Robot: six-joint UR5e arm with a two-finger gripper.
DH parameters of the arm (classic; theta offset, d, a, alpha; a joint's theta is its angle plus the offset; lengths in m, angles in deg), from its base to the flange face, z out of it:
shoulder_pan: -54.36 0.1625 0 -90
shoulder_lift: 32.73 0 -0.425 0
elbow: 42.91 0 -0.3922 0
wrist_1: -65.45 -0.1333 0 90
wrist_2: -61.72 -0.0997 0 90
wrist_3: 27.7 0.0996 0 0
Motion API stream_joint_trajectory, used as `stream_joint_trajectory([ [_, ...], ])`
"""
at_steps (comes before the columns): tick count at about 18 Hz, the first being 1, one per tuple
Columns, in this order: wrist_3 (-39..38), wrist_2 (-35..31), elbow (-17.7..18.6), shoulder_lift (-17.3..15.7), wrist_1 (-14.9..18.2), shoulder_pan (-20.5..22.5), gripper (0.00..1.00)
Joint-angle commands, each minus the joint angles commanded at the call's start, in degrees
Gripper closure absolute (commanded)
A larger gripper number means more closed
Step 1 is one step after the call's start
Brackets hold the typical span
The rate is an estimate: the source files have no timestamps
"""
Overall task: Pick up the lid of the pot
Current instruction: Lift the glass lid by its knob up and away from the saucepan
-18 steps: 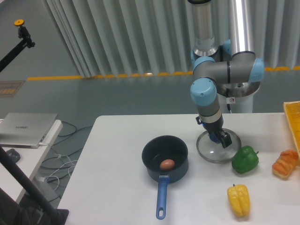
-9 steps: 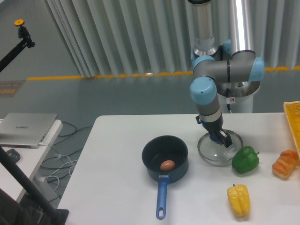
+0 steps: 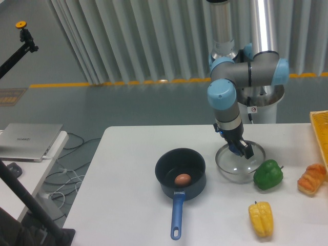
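My gripper (image 3: pixel 233 143) reaches down from the top right and is shut on the blue knob of the pot lid (image 3: pixel 239 166). The lid is round, clear glass with a thin metal rim, and sits right of the black pot (image 3: pixel 201 177). Its near right rim comes up to the green pepper, and whether they touch is unclear. Part of the knob and the lid's far side are hidden behind the fingers. How far the lid is off the table cannot be told.
The pot holds a reddish egg-like object (image 3: pixel 183 180), and its blue handle (image 3: pixel 177 218) points forward. A green pepper (image 3: pixel 268 175), a yellow pepper (image 3: pixel 261 219) and an orange-brown pastry-like item (image 3: pixel 312 179) lie to the right. A yellow crate (image 3: pixel 320 134) stands at the right edge.
The gripper has risen slightly. The lid has shifted a little to the right, and its near rim shows slightly lower in the view. The pot and peppers have stayed put.
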Motion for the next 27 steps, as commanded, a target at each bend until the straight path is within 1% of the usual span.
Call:
stream_joint_trajectory([
  [2, 0.1, 0.0, -0.3, -0.3, 0.0, 0.1, 0.62],
  [4, 0.1, -0.1, -1.6, -0.4, 0.6, 0.3, 0.62],
  [7, 0.4, -0.1, -3.2, -1.2, 0.7, 0.9, 0.62],
  [13, 0.9, 0.0, -4.3, -3.5, 0.8, 3.4, 0.62],
  [16, 0.9, 0.1, -5.0, -3.6, 0.8, 4.7, 0.62],
  [21, 3.9, 0.0, -6.8, -3.6, 0.9, 7.1, 0.62],
  [23, 4.2, 0.0, -7.3, -3.6, 0.9, 7.6, 0.62],
  [27, 4.6, 0.1, -9.6, -3.3, 0.9, 8.2, 0.62],
])
